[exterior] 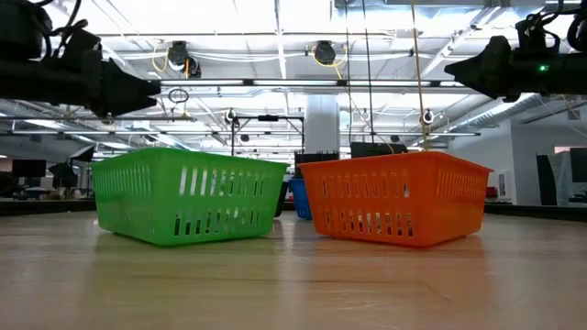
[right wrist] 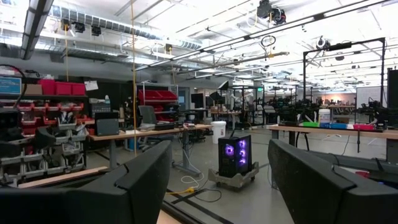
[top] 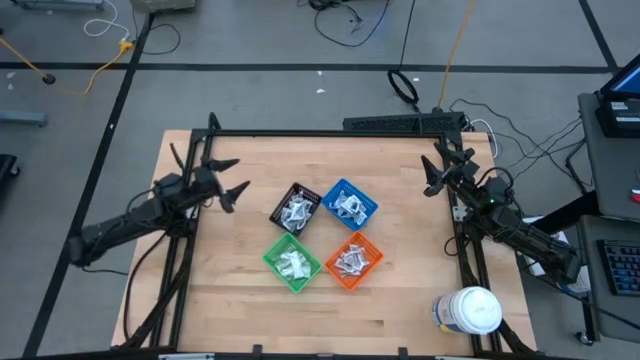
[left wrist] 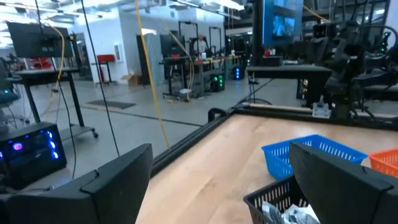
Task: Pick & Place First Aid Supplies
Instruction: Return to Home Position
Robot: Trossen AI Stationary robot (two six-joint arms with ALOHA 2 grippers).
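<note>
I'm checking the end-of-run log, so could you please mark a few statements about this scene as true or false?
1. The black bin, blue bin, green bin and orange bin each hold white packets. True.
2. The left gripper grips a packet. False: it is open and empty, above the table beside the black bin.
3. The right gripper is open. True.
4. The white jar stands among the bins. False: it stands apart, near the table's edge on the right arm's side.
5. The green bin sits beside the orange bin. True.
</note>
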